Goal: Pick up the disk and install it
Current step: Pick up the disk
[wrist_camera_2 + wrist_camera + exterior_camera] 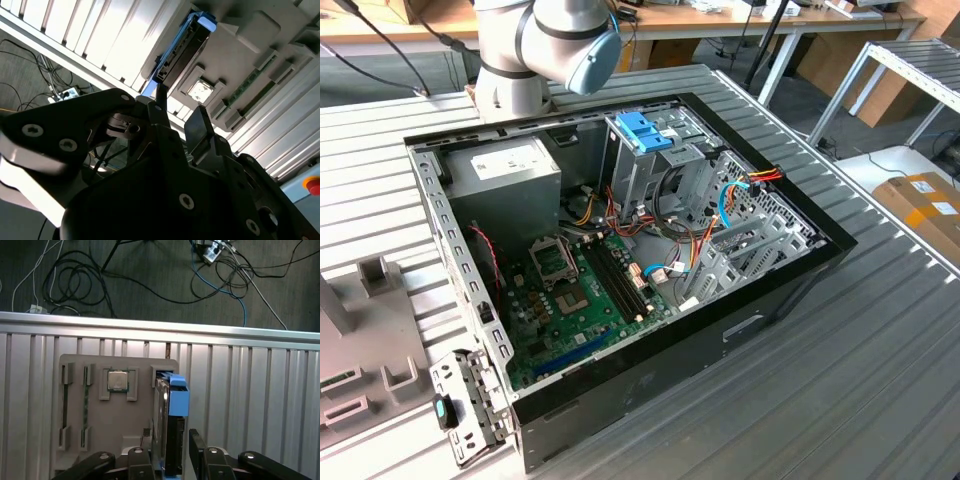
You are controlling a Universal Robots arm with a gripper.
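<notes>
The disk [170, 430] stands on edge in a slot of a grey holder tray [100, 415], its blue bracket [178, 396] at the end away from me. In the second wrist view the disk [182, 47] appears as a dark slab with a blue edge. My gripper [174, 441] is open, one black finger above each side of the disk's near end. Neither finger [161, 97] is against the disk; both are still above it.
The tray also carries a processor chip [118, 380] and slim slotted holders. The ribbed metal table ends at an edge [160, 330] with cables on the floor beyond. The open computer case [650, 370] holds a drive cage with a blue latch [645, 130], a power-supply box [505, 175] and the motherboard [580, 290].
</notes>
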